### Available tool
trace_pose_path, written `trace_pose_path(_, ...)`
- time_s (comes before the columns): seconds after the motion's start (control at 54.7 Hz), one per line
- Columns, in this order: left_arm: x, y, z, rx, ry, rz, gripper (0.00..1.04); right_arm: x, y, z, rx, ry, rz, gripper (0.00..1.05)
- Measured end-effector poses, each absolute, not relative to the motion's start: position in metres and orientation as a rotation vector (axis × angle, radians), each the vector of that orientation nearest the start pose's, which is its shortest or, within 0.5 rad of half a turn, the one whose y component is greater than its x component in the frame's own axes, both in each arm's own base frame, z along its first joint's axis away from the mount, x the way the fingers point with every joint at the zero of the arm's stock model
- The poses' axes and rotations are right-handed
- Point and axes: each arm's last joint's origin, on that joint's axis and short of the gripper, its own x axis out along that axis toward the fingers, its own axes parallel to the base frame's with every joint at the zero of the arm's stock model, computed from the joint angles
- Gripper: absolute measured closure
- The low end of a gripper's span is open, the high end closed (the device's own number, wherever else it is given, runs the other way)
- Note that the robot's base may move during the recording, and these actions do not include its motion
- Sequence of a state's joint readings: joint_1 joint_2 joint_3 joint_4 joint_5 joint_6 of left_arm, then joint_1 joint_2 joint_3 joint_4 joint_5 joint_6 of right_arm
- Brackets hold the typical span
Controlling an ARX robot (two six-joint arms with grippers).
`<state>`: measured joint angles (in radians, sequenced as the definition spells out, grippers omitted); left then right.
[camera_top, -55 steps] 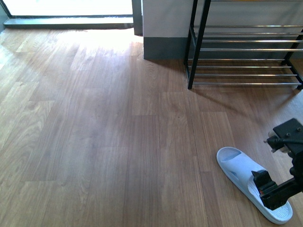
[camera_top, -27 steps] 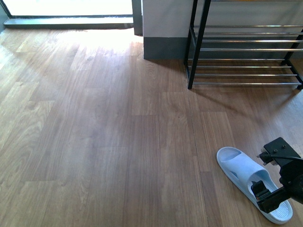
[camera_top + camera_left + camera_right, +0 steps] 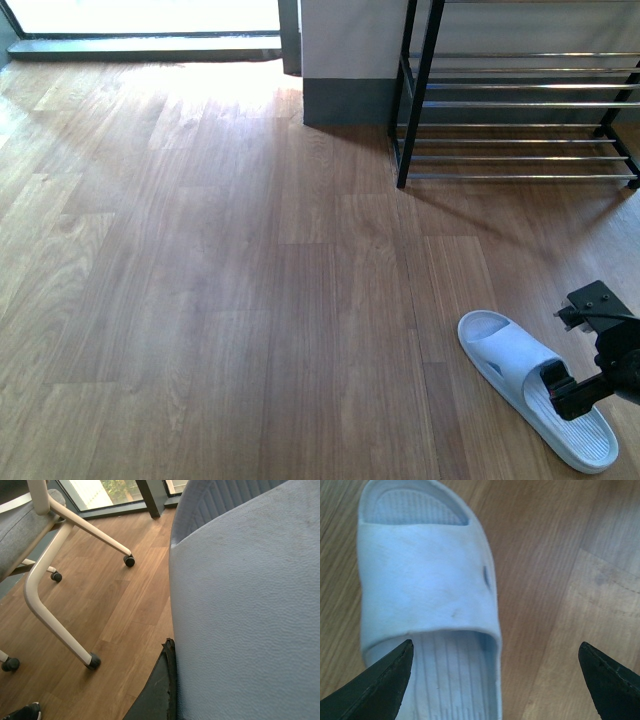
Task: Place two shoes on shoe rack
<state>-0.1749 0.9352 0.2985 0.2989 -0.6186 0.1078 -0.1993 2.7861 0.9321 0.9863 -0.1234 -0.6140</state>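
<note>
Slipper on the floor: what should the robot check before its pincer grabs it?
1. Right pincer open: ok, tips spread wide.
2. Slipper centred between the tips: not ok, it sits toward one tip.
3. Slipper flat on the floor, right way up: ok.
4. Shoe rack rods free of shoes: ok for the tiers in view.
5. Second slipper found: cannot tell; the front view shows only one.

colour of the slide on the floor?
The slide is pale blue; best seen in right wrist view.
</note>
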Motion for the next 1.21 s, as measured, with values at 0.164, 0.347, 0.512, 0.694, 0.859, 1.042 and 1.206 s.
trace_pose_path(0.164,0.182,-0.015,0.188,0.237,0.338,0.424,1.03,0.316,-0.061,-0.124,-0.419,0.826,0.214,0.09)
trace_pose_path(0.347,0.182,-0.015,0.188,0.237,0.338,0.423,1.03,0.314,-0.058,-0.126,-0.418,0.832,0.222,0.09)
trace_pose_path(0.512,0.182,-0.015,0.188,0.237,0.338,0.423,1.03,0.31,-0.058,-0.129,-0.436,0.848,0.222,0.09)
trace_pose_path(0.694,0.182,-0.015,0.188,0.237,0.338,0.423,1.03,0.311,-0.068,-0.133,-0.491,0.868,0.186,0.09)
trace_pose_path(0.859,0.182,-0.015,0.188,0.236,0.338,0.422,1.03,0.309,-0.069,-0.137,-0.504,0.893,0.184,0.09)
trace_pose_path(1.042,0.182,-0.015,0.188,0.236,0.338,0.422,1.03,0.308,-0.068,-0.135,-0.505,0.892,0.186,0.09)
trace_pose_path(1.206,0.182,-0.015,0.188,0.236,0.338,0.423,1.03,0.308,-0.068,-0.135,-0.505,0.892,0.186,0.09)
